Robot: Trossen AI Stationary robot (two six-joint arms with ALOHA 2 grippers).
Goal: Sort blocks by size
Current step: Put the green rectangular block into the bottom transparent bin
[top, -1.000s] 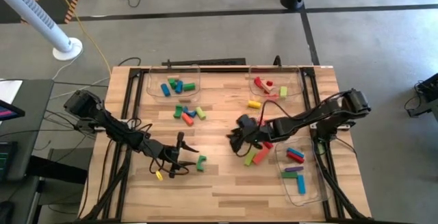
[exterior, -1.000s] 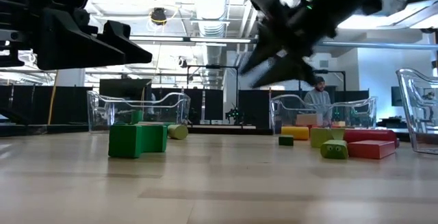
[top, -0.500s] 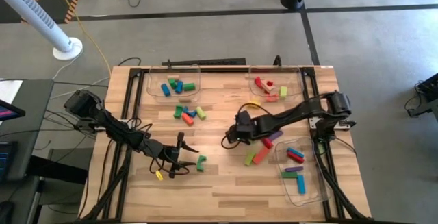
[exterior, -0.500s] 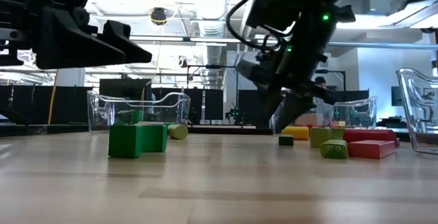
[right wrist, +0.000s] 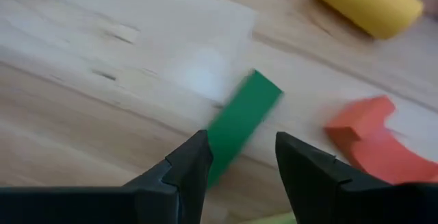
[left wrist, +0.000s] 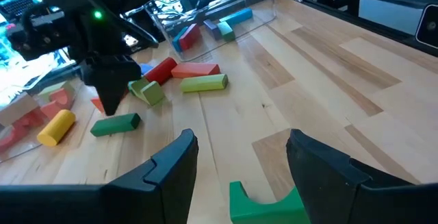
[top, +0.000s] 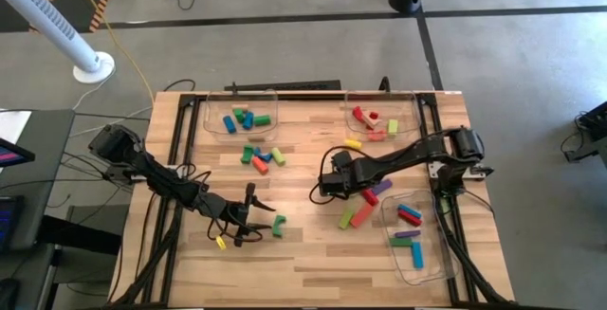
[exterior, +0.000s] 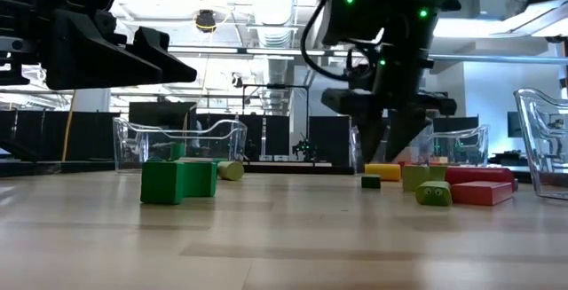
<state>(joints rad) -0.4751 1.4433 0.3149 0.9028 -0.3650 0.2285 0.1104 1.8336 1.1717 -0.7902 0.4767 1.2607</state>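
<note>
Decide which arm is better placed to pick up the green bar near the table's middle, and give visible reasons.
The right. The right gripper hangs open directly over the green bar, fingers either side. The left gripper waits far off, by a green arch block.

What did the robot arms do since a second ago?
The right gripper came down and now hangs open over a green block, holding nothing. The left gripper stayed open by its green block. No blocks moved.

Right gripper (right wrist: 236, 157) fingers parted, low; left gripper (left wrist: 239, 159) parted.
</note>
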